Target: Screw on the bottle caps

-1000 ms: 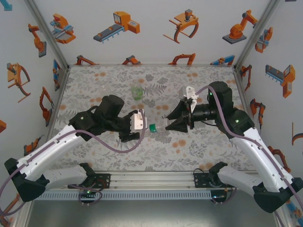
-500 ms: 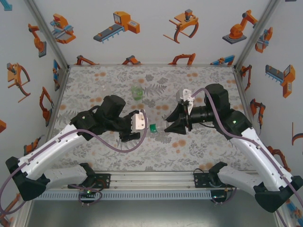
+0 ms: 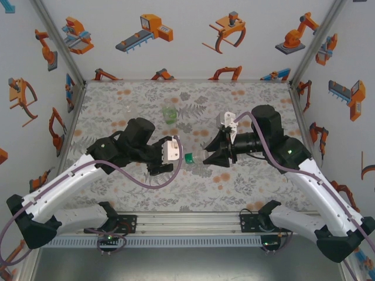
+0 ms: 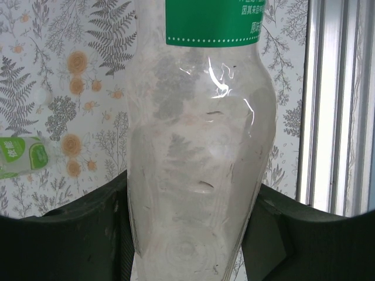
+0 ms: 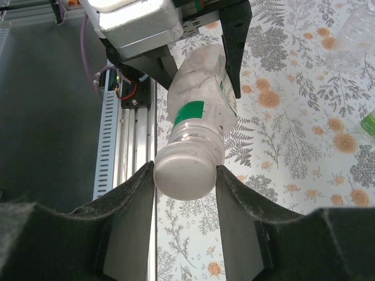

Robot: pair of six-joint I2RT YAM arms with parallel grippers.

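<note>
While the left hand point(image 4: 187, 234) pinches the bottle point(image 4: 199, 146) over the middle of the bench point(image 3: 193, 187), the right hand point(image 5: 184, 187) pinches its cap point(image 5: 183, 172) — line up both axes, twist evenly, never crush the wall.

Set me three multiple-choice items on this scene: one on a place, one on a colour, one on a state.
1. The green bottle is: A) on the table beyond both grippers; B) in a gripper; C) off the table.
2. The label band on the clear bottle is: A) red; B) green; C) blue.
3. The right gripper is: A) open; B) shut on the cap; C) shut on the green bottle.
1A: it sits free on the far tabletop. 2B: the band shows green. 3B: it clamps the cap's sides.
</note>
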